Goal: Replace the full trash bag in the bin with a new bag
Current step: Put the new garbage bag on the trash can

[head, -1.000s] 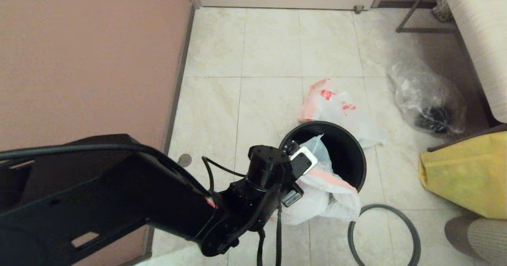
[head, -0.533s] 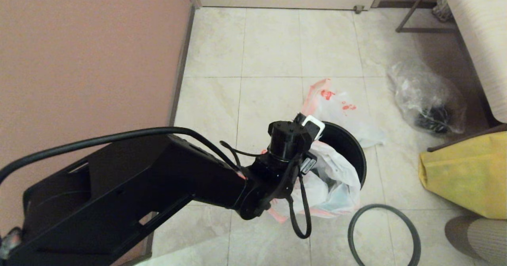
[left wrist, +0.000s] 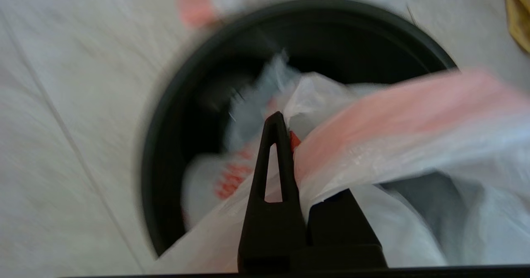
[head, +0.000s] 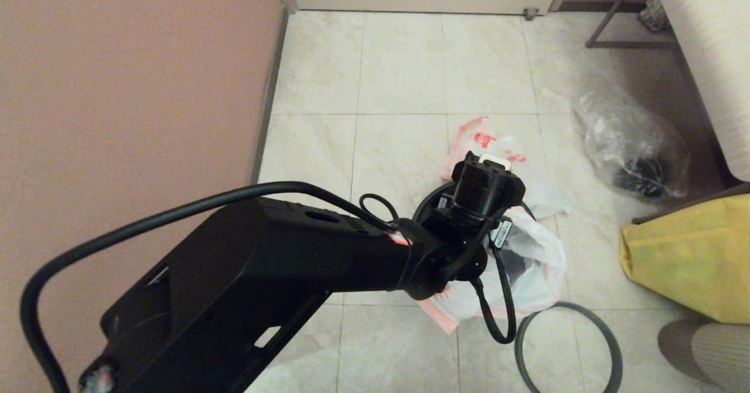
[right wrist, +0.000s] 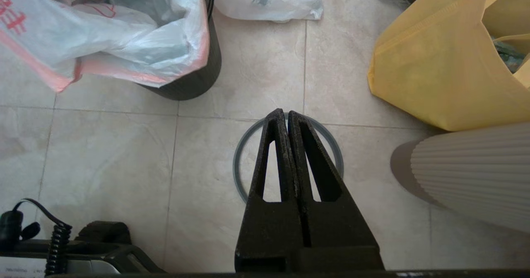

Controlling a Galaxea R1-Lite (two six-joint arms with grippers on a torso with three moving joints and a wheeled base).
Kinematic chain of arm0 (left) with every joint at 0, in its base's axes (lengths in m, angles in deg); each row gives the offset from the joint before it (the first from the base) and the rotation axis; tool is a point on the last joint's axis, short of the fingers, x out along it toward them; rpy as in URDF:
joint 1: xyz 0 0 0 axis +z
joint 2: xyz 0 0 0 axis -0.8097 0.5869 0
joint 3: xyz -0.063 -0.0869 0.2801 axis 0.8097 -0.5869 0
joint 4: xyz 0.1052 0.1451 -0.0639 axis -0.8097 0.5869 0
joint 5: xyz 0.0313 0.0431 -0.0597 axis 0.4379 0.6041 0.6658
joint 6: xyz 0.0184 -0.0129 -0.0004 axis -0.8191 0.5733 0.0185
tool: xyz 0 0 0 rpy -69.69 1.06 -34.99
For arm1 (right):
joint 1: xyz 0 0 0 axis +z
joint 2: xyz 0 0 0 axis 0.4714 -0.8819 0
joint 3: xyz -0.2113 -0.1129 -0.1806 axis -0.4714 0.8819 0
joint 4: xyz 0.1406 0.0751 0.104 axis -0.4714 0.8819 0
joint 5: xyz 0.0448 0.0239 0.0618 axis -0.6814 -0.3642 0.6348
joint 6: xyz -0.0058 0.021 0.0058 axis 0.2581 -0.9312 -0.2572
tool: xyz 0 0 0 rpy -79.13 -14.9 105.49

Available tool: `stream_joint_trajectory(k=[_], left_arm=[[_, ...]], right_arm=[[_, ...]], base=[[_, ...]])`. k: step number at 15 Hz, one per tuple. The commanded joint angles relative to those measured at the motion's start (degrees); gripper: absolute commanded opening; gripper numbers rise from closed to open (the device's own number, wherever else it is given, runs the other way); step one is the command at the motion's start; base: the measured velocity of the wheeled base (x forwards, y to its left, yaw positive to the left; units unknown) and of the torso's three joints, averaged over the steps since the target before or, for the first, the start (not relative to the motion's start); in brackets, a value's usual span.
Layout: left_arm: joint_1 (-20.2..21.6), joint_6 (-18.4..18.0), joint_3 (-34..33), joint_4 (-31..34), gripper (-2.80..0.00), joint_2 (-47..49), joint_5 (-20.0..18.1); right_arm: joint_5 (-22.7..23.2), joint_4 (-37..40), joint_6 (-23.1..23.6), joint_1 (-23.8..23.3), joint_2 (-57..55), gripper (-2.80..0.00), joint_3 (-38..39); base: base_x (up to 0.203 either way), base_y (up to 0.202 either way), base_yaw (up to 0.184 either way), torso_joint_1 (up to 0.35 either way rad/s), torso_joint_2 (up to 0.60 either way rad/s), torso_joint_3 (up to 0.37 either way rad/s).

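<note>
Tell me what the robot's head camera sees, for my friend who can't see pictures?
The left gripper pinches the new bag at the bin. A grey hoop lies on the floor, with a yellow bag at the right.

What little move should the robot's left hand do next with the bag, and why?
Probably draw the pinched pink edge outward over the rim. The left gripper is shut on the border of the large thin white plastic bag above the small round black plastic bin, whose rim there is bare. The right gripper idles shut.
</note>
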Motion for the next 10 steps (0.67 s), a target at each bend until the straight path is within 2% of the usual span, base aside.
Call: stream_joint_trajectory(k=[1, 2, 4, 6, 10], left_arm=[[-0.2, 1.0, 1.4, 0.5, -2.8, 1.7, 0.2], [0.0, 2.0, 1.4, 0.5, -2.8, 1.7, 0.3], [1.5, 2.8, 1.3, 0.6, -2.8, 1.5, 0.7], [2.7, 4.0, 1.3, 0.6, -2.8, 1.4, 1.1], [4.2, 4.5, 1.5, 0.7, -2.8, -0.3, 1.1]], right_arm=[[0.2, 0.5, 1.7, 0.0, -0.6, -2.8, -0.2], [0.4, 0.9, 3.7, 0.0, -0.9, -2.8, -0.9], [0.5, 2.5, 3.8, 0.0, -5.1, -2.8, -5.4], [0.5, 3.4, 0.3, 0.1, -15.1, -2.8, -11.1], [2.5, 3.1, -6.5, 0.9, -45.0, -2.8, -20.7]], base=[[0.0, 0.0, 0.0, 0.0, 0.0, 0.0], [0.0, 0.0, 0.0, 0.0, 0.0, 0.0], [0.0, 0.0, 0.0, 0.0, 0.0, 0.0], [0.0, 0.0, 0.0, 0.0, 0.0, 0.0], [0.0, 0.0, 0.0, 0.0, 0.0, 0.0]])
